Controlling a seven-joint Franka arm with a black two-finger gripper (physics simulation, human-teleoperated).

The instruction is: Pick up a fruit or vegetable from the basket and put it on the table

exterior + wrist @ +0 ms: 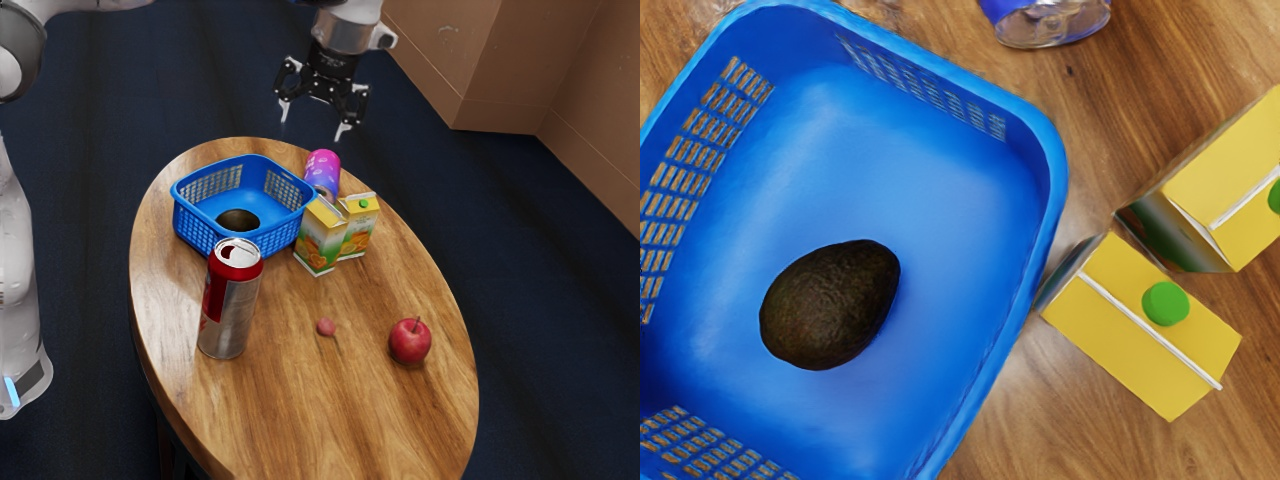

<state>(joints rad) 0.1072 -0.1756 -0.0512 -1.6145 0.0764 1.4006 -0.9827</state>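
High above the table's far end in the exterior view, my gripper (314, 122) stands open, its two fingers wide apart with nothing between them. Below it is the blue basket (213, 239), resting on the wooden table (385, 440). A dark avocado (238, 220) lies inside on the basket's floor, partly hidden by the near wall. From above, the wrist view looks into the basket (940, 190), where the avocado (830, 305) lies on its side, apart from the walls.
Two juice cartons (318, 240) stand and a purple-pink can (323, 172) lies beside the basket. A red-and-silver can (229, 305) is close to its near side. Farther along the table are a small pink round thing (326, 327) and a red apple (410, 342).
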